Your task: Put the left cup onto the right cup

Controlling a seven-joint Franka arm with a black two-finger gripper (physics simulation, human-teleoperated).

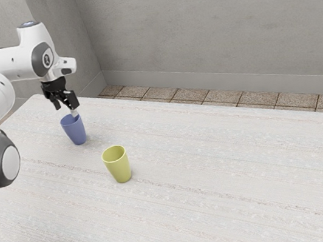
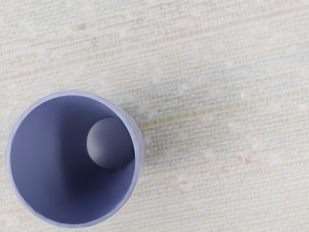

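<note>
Gripper right over the blue cup, yellow cup standing apart on the table.

In the exterior view the arm comes in from the left and the black gripper [image 1: 74, 114] points down, its tip at the rim of the blue cup [image 1: 74, 130], on the side of the rim facing the exterior view's right; I cannot tell whether the gripper is wide, narrow or holding the rim. The blue cup stands upright, mouth up, on the pale wood-grain table [image 1: 218, 167] near its far edge. The yellow cup [image 1: 117, 163] also stands upright, nearer the camera and toward the exterior view's right of the blue one, the two close but not touching. The wrist view looks straight down into the blue cup [image 2: 58, 159], showing its round dark bottom and the bare table [image 2: 217, 72] beside it.
</note>
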